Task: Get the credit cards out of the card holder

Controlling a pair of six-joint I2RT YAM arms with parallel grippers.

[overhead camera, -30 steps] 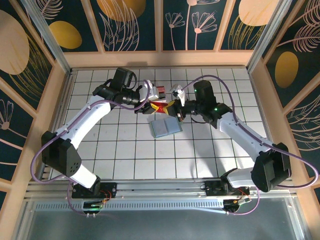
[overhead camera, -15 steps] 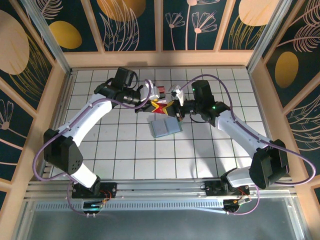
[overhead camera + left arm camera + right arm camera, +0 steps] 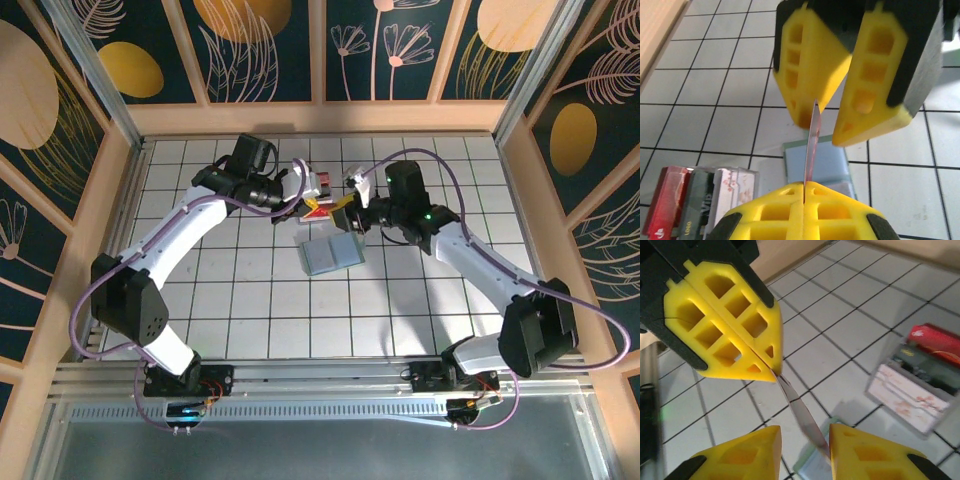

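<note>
In the middle of the top view, the card holder (image 3: 330,255) lies flat on the bench (image 3: 250,300). Just above it in the frame, the left gripper (image 3: 306,205) and right gripper (image 3: 346,214) meet tip to tip, with a credit card (image 3: 322,210) between them. A box of cards (image 3: 322,183) sits higher still.

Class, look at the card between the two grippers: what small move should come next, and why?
Probably draw the right gripper back, clear of the card. Its jaws stand open around the card, while the left gripper is shut on it, so the left alone holds it above the card holder.
</note>
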